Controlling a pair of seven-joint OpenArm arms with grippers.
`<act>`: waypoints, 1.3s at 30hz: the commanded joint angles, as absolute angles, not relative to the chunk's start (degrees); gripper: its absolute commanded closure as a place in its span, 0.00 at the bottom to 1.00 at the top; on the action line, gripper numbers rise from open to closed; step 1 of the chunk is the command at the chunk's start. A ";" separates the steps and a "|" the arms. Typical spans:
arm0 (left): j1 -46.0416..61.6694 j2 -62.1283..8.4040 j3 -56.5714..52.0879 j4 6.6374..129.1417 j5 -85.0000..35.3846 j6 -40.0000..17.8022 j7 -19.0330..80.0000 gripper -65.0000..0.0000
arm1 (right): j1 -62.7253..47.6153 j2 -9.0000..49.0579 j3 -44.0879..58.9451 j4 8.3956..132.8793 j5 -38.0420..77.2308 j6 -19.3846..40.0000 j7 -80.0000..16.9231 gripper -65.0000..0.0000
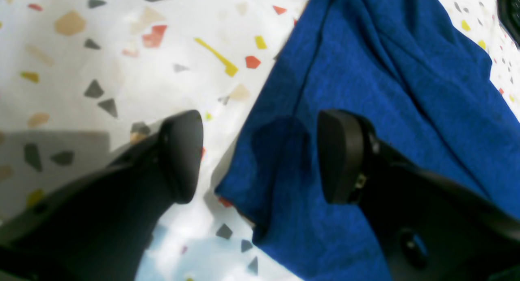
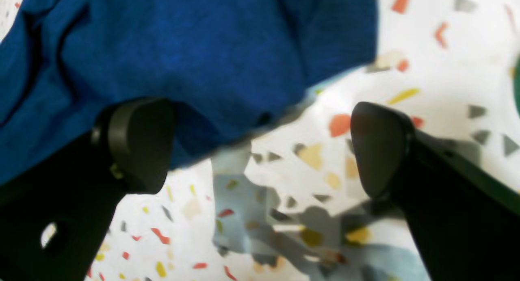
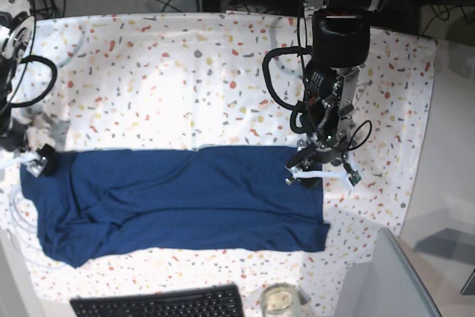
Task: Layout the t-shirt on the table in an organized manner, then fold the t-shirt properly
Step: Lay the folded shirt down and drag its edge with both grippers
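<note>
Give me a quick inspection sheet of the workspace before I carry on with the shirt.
Surface: table with speckled white cover, far half bare.
Job's things: t-shirt lies as a wide band across the near half, wrinkled, left end bunched.
Clutter: keyboard and a small round container at the near edge.
Grippers: left pincer open, straddling the shirt's edge; right pincer open at the opposite end, one finger over cloth, nothing held.
Cables: black cables loop beside the right arm; more behind the table.
Surroundings: plain grey surface to one side.
</note>
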State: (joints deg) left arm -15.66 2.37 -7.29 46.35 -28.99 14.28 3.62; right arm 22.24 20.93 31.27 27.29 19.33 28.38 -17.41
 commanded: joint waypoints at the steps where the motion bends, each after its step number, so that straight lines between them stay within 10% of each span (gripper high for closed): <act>1: -17.27 2.33 -7.16 45.14 -29.67 12.79 4.88 0.45 | 23.78 21.41 31.34 28.18 20.00 28.97 -16.31 0.14; 6: -18.15 1.98 -7.16 39.96 -29.58 10.86 4.88 1.00 | 23.78 20.88 31.34 28.26 20.00 29.05 -16.22 0.63; 9: -16.75 1.36 -7.60 40.31 -29.58 10.86 5.05 1.00 | 23.43 21.05 31.34 28.70 20.00 29.14 -16.66 1.00; 27: 2.59 -5.05 -10.42 83.91 -30.11 17.54 27.03 1.00 | -1.89 14.81 31.96 82.07 20.18 33.71 -48.84 1.00; 39: -12.09 -1.80 -17.71 84.00 -30.20 17.63 39.16 1.00 | 12.18 15.60 31.25 89.45 13.41 33.63 -62.73 1.00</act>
